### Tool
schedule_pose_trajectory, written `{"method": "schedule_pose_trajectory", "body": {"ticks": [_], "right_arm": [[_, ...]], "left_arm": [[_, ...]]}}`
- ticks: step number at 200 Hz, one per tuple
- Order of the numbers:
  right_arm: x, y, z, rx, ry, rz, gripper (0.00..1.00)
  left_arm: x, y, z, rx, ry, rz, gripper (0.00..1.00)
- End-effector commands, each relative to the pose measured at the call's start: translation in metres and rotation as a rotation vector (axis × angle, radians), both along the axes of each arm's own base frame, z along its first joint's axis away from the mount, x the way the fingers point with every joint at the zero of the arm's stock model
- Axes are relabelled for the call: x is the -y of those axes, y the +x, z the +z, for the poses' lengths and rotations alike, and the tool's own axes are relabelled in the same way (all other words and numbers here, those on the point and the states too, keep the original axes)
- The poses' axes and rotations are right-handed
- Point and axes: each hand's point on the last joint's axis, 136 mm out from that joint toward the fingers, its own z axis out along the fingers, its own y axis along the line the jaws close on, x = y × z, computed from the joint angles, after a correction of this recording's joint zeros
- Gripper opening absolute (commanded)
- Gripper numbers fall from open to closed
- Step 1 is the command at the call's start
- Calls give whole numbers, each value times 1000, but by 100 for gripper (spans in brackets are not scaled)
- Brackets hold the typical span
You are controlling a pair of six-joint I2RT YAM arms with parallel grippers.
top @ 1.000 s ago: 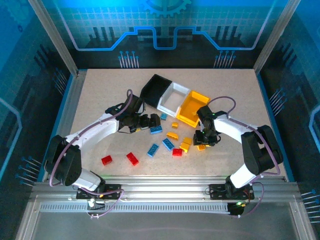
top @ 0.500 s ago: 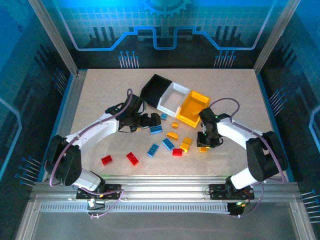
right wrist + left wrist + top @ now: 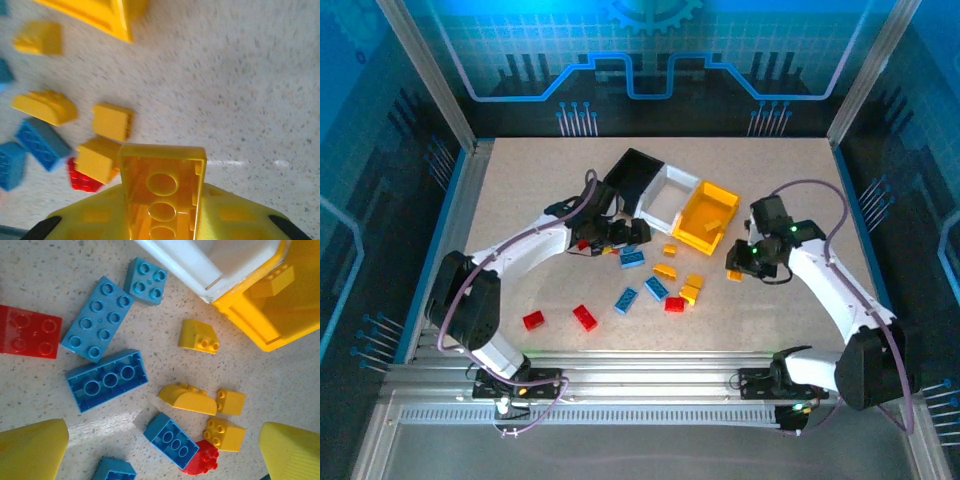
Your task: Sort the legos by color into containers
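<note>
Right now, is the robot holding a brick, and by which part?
Yes. The right end effector is shut on a yellow-orange plastic brick, pinching its long sides at one end, hollow underside showing. The left end effector is open, holding nothing.

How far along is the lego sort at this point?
Done: one yellow piece lies in the yellow bin. In hand: the right claw is shut on a yellow brick; the left claw is open. Left: red bricks, blue bricks and loose yellow ones on the table; the white bin looks empty.
</note>
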Motion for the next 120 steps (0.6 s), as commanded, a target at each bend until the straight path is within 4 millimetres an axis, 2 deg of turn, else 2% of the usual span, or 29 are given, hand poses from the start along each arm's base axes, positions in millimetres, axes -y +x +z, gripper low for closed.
{"method": "schedule_pose_trajectory", "body": {"ticks": [1, 17, 59, 120], "right_arm": [[-8, 11, 29, 27, 86, -25, 32], [-13, 26, 37, 43, 106, -28, 32], [-29, 73, 36, 24, 139, -4, 32], [-29, 127, 5, -58, 109, 22, 32]], "left_arm": [[14, 4, 8, 9, -41, -34, 99], [16, 4, 8, 5, -28, -56, 99], [17, -2, 11, 42, 6, -123, 99], [6, -22, 10, 85, 119, -185, 99]]}}
